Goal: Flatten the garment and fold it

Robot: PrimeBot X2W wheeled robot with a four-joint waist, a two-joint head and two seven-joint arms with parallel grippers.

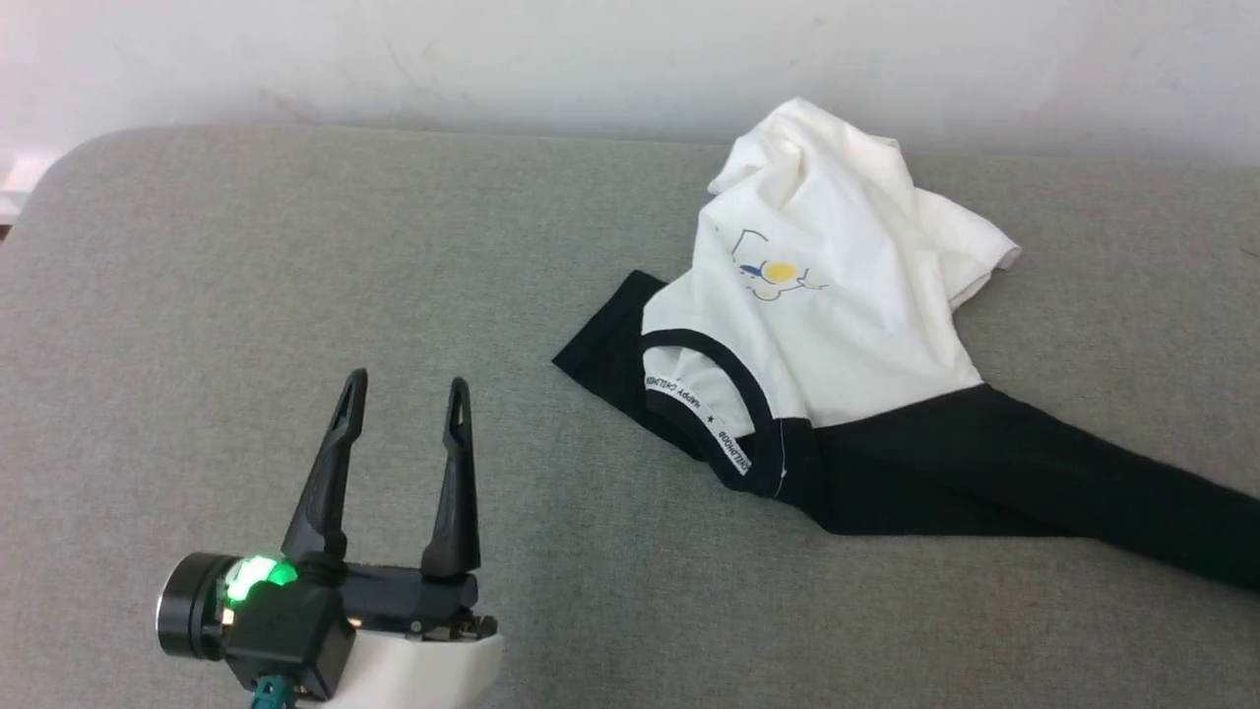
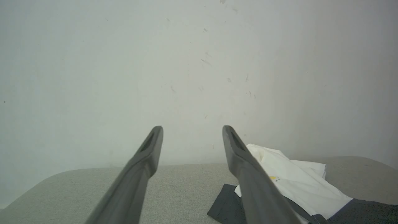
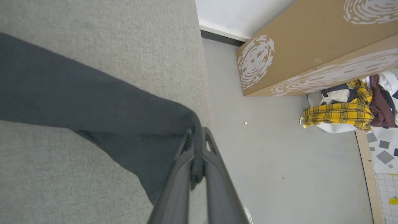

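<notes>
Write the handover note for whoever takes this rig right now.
Left gripper: open, empty, over the grey fabric surface, apart from the white-bodied, black-sleeved T-shirt.
Right gripper: shut on the end of one black sleeve, near the surface's edge.
T-shirt: right of centre, white body crumpled, print up, collar toward the robot.
Done: one sleeve stretched out.
Left: flatten the body and the other sleeve, then fold.
</notes>
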